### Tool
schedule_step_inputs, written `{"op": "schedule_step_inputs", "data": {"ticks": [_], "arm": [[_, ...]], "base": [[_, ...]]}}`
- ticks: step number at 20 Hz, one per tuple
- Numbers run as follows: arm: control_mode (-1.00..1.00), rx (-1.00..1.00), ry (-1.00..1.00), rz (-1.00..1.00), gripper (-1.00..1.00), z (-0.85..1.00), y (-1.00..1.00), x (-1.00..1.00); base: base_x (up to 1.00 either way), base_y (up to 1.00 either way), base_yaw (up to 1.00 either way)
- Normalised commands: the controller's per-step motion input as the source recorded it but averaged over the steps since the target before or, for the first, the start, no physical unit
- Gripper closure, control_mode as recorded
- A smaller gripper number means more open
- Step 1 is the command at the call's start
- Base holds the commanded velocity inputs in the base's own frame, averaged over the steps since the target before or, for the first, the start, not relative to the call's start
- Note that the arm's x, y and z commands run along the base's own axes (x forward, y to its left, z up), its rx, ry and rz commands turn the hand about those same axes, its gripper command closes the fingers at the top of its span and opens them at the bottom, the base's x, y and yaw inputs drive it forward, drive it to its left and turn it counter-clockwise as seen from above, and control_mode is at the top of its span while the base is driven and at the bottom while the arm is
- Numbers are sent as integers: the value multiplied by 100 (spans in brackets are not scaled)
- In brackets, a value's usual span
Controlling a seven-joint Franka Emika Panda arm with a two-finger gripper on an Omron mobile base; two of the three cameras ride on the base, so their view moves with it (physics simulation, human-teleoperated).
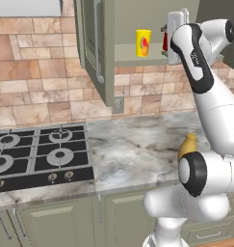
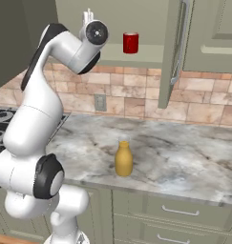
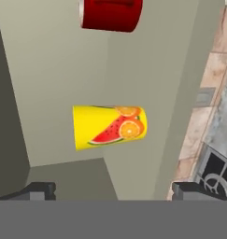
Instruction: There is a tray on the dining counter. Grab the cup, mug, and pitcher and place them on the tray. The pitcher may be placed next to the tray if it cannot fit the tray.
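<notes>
Glossy white arm [image 1: 212,103] showing rounded tubular links, black bands wrapping the joints, a round dark cap [image 2: 96,32] sitting on the wrist joint, small dark square fingers [image 3: 40,190] edging the hand view

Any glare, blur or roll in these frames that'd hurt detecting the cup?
Left base view: flat even light, no glare, cup soft-edged and small. Right base view: pitcher casts no visible shadow on the counter. Hand view: rolled sideways, so the cup appears lying down; mug cropped at the top.
</notes>
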Motion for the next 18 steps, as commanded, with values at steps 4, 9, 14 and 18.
{"op": "schedule_step_inputs", "data": {"ticks": [4,9,14,18], "arm": [[-100,0,0,4,-100,0,8,32],[-100,0,0,3,-100,0,4,34],[-100,0,0,0,-100,0,0,39],[-100,0,0,0,-100,0,0,29]], "base": [[0,0,0],[0,0,0],[0,0,0],[0,0,0]]}}
